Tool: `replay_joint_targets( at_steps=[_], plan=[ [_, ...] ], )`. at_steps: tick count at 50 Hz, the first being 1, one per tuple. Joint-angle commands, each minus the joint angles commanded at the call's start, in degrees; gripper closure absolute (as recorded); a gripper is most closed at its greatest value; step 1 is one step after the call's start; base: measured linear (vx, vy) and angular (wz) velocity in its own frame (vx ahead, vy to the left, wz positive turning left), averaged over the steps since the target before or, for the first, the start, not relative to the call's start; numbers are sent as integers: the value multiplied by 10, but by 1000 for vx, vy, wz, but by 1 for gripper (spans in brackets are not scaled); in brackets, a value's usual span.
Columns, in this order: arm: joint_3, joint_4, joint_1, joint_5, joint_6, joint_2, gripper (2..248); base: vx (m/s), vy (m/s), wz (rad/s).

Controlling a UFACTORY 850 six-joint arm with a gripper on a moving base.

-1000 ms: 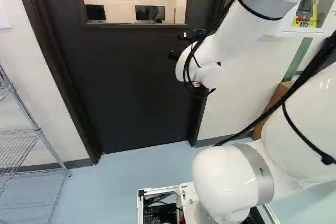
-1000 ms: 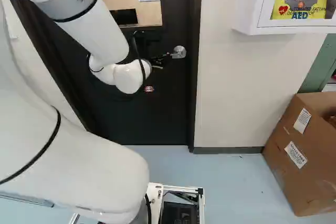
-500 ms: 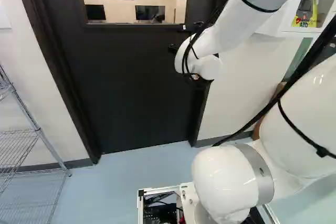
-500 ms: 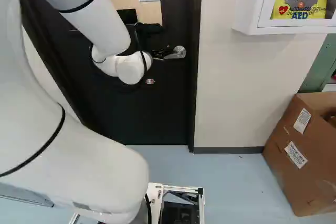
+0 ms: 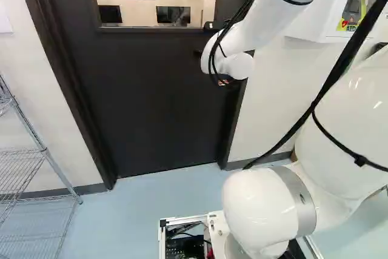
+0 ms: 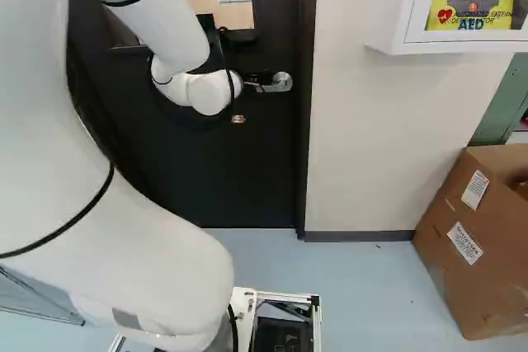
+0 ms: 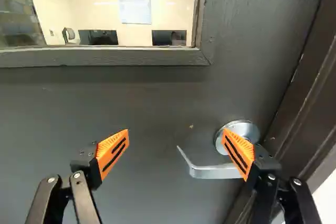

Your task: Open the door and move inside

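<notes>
Since the door [image 5: 157, 98] sits closed in its frame [image 7: 307, 90], your step looks like getting onto the handle [image 7: 212, 171]. It's a metal lever on a round plate [image 7: 253, 128], on the door's edge by the frame; free tip points back toward the door's middle. Your hand [image 7: 175, 135] is wide open in front, nothing gripped. The finger on the frame side overlaps the plate and the lever's root in the wrist view; can't tell if it touches. The lever's free part lies ahead, between the fingers.

Expect a small, stiff, smooth lever, sprung against you, probably slippery; nothing fragile. Take it out near the free tip, where you get the most turn for least push. Close in on it, or lay a finger on top and press down. Stay too near the plate and you may jam or slide off. Door itself looks heavy and rigid, so once unlatched let the base do the moving; swing direction unclear.
</notes>
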Motion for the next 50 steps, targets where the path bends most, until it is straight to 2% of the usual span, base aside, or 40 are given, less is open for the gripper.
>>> replay_joint_targets(
  at_steps=[24, 50],
  plan=[
    [-3, 0, 4, -3, 0, -2, 3, 0, 0, 0],
    [6, 0, 2, -3, 0, -25, 3, 0, 0, 0]
  ],
)
